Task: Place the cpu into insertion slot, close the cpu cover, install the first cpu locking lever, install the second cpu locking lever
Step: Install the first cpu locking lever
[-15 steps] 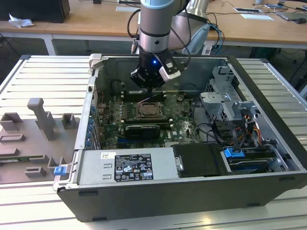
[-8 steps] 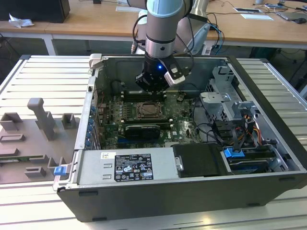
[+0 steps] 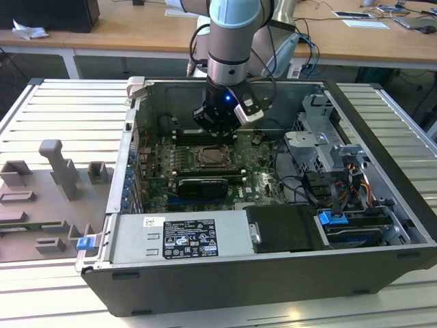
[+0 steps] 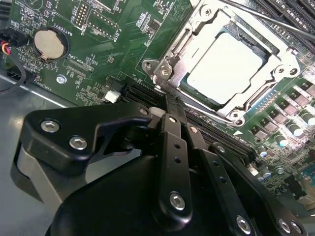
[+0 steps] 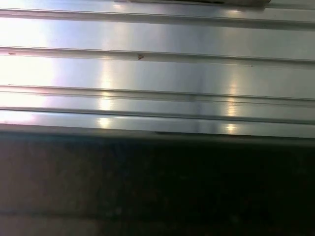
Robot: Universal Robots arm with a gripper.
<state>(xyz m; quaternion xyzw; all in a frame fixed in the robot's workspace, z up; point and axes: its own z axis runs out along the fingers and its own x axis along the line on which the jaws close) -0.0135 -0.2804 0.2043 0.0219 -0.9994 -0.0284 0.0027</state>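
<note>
Hand [image 4: 170,105] position first: you have it lowered inside the open computer case [image 3: 382,123], hanging just above the motherboard [image 4: 98,59] at the near edge of the socket. In the second wrist view the two black fingers [image 4: 173,147] lie side by side with no gap between them and nothing clamped, their tips reaching the corner of the socket frame.

Just beyond those fingertips sits the cpu [image 4: 224,69], its pale metal top flat in the insertion slot. The cpu cover [image 4: 278,73] lies down around it, the silver frame ringing the chip on all sides, with the chip showing through the central cut-out. A thin locking lever [image 4: 266,19] runs along the far side of the socket from the hand, and another wire lever [image 4: 206,110] runs along the side nearest the fingertips; you cannot tell from these views whether either is latched.

Off to one side of the hand, well apart from the socket, a round coin battery [image 4: 49,42] sits in its holder on the board.

In the exterior view the hand [image 3: 217,131] hangs directly over the far edge of the socket, with the cpu [image 3: 210,156] just below it. The case rests on a ribbed metal desk [image 3: 61,102].
</note>
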